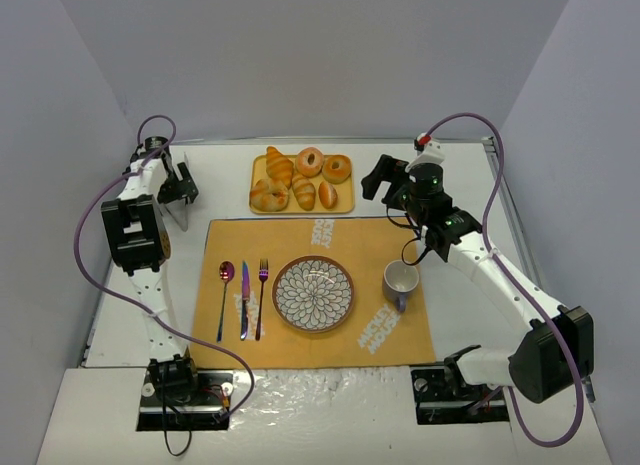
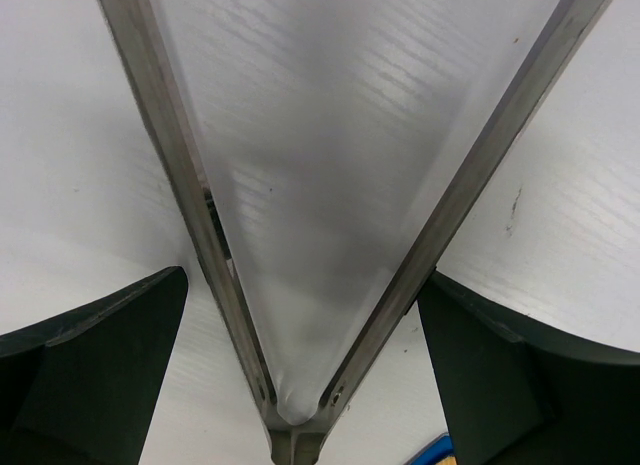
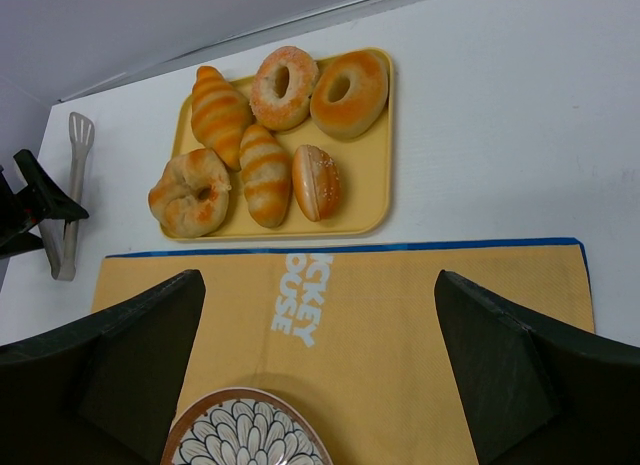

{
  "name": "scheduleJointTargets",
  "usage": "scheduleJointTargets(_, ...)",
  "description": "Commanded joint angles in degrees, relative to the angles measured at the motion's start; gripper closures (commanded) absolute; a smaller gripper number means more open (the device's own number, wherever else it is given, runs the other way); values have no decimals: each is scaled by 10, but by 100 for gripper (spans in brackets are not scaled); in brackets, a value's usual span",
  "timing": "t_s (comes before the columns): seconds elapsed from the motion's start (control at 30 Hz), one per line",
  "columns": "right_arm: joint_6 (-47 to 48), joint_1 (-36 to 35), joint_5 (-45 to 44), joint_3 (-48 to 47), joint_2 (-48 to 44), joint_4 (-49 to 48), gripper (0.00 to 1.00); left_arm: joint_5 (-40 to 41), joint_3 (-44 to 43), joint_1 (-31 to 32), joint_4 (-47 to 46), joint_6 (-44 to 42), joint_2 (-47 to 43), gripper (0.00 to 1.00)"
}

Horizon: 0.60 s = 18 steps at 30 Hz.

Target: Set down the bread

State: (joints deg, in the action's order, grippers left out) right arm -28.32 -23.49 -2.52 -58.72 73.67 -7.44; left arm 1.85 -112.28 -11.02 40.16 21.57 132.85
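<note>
The bread [image 1: 268, 195] is a round knobbly golden bun at the front left of a yellow tray [image 1: 345, 199]. It also shows in the right wrist view [image 3: 190, 192]. My left gripper [image 1: 181, 186] is open at the far left of the table, its fingers either side of metal tongs [image 2: 300, 235] that lie on the white table. The tongs' two arms spread in a V between the fingers, apart from them. My right gripper [image 1: 384, 177] is open and empty, hanging above the orange placemat [image 3: 400, 315] to the right of the tray [image 3: 366, 175].
The tray also holds two croissants, two ring donuts and a small oval roll. On the placemat stand a patterned plate [image 1: 313, 294], a mug [image 1: 400, 282], and a spoon [image 1: 225, 285], knife [image 1: 243, 301] and fork [image 1: 262, 297]. Walls enclose the table.
</note>
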Motion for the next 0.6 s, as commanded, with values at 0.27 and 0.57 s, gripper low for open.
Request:
scheduleJointTargets(0.27, 5, 10, 6, -8, -6, -31, 4, -19, -49, -5, 22, 0, 27, 3)
scheduleJointTargets(0.57, 3, 12, 7, 2, -17, -29, 4, -19, -44, -9, 24, 3, 31, 19)
